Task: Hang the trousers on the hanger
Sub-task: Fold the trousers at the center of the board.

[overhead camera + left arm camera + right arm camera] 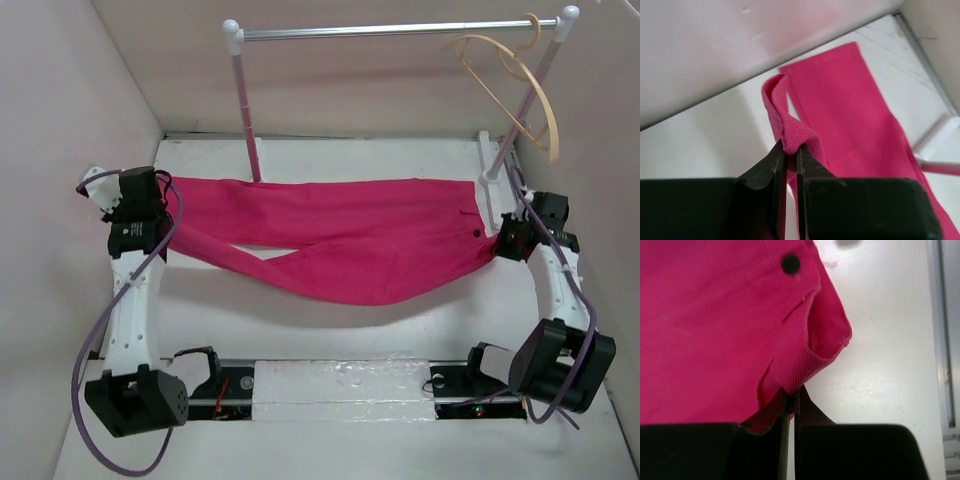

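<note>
You have two grippers, one pair of trousers, one hanger and one rail in front of you. Your left gripper [790, 150] is pinched tight on a fold at one end of the trousers [340, 240], over the left side of the table [330, 330]. Your right gripper [792, 394] is pinched tight on the edge at the other end, near the one black button [790, 263]. The trousers are bright pink. They stretch from one gripper to the other and sag in the middle, and the two legs lie partly one over the other. The hanger [512, 90] is thin, light wood with a hook on top. It hangs tilted at the right end of the rail [390, 31], up behind the trousers and not touching them.
</note>
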`<state>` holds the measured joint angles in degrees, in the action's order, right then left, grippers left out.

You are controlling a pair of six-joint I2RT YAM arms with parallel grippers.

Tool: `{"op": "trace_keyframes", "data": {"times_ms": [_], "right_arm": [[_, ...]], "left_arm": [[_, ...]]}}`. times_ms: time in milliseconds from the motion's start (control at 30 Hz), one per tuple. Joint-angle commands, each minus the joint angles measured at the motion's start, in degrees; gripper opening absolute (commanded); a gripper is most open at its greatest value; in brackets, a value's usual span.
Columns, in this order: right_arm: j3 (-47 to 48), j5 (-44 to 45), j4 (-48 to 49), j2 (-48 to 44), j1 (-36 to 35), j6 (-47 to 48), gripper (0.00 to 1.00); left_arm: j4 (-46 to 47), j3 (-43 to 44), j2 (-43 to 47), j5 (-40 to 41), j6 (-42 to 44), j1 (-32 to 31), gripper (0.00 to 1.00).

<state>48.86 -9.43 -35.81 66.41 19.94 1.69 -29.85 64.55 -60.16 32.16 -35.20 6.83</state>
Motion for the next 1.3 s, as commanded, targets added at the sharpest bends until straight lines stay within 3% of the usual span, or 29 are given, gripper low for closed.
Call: {"op": "trace_keyframes", "data": {"times_ms": [0, 133, 400, 533, 867, 1167, 1267], "right_arm": [[9.9, 1.6, 5.0, 2.7, -2.1, -1.0, 0.0], [16.5, 6.5, 8.9, 7.5, -6.4, -1.6, 0.0], [19.2, 12.1, 14.5, 13.9, -10.0, -1.5, 0.0], [21.6, 14.7, 19.5, 17.0, -12.4, -0.9, 0.0], [39.0, 22.1, 17.0, 31.6, -17.0, 2.8, 0.0], [56.1, 30.1, 9.2, 49.8, -19.7, 3.7, 0.0], [58.8, 32.2, 8.6, 51.7, -20.3, 3.7, 0.0]], "left_arm": [[-0.4, 2.9, -4.9, 2.4, 0.2, 2.0, 0.0], [-0.3, 7.3, -12.7, 5.4, -1.0, 2.0, 0.0], [0.6, 14.6, -22.7, 8.0, -1.1, 2.0, 0.0], [-0.3, 20.1, -28.5, 4.0, -1.4, 7.1, 0.0], [0.8, 28.3, -40.4, 4.2, -0.9, 7.1, 0.0], [-2.0, 46.5, -55.2, 5.8, 1.4, 7.7, 0.0], [-2.9, 50.3, -58.4, 6.8, 0.7, 7.7, 0.0]]}}
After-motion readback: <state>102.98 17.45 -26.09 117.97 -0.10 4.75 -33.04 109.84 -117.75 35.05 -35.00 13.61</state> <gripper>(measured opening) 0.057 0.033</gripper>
